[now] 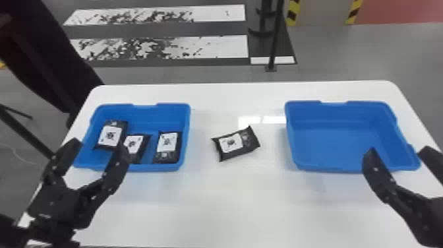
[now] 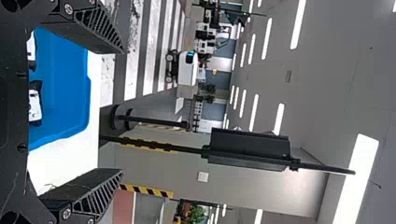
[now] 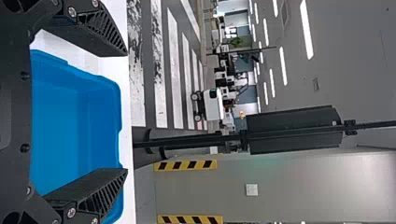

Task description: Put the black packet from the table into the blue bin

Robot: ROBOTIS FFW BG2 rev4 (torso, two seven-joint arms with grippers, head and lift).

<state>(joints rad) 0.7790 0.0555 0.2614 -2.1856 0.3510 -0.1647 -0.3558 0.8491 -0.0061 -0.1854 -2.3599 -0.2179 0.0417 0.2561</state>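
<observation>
Centrally, black packet (image 1: 251,138) between 2 blue bins (image 1: 336,113), label (image 1: 230,142) seemingly printed, left hand (image 1: 99,146), right hand (image 1: 399,152) spread

Ahead of you: black pole (image 1: 275,36) on grey floor (image 1: 336,52), beside white stripes (image 1: 227,46); behind, yellow-black markings (image 1: 292,13).

the table (image 1: 237,201) has a smooth, glossy white top, with bright reflections toward the middle of its far edge. by its left edge, the left bin (image 1: 158,115) looks like smooth plastic with a soft sheen, and so does the right bin (image 1: 336,138) by its right edge. the packet (image 1: 251,138) between them looks like thin film, creased and faintly shiny, with a smooth white label (image 1: 228,143). the left gripper (image 1: 100,145) and right gripper (image 1: 399,151) have matt black, ribbed fingers (image 2: 100,30) and shiny metal screws (image 3: 71,11). the floor stripes (image 1: 224,47) look rough and worn.
</observation>
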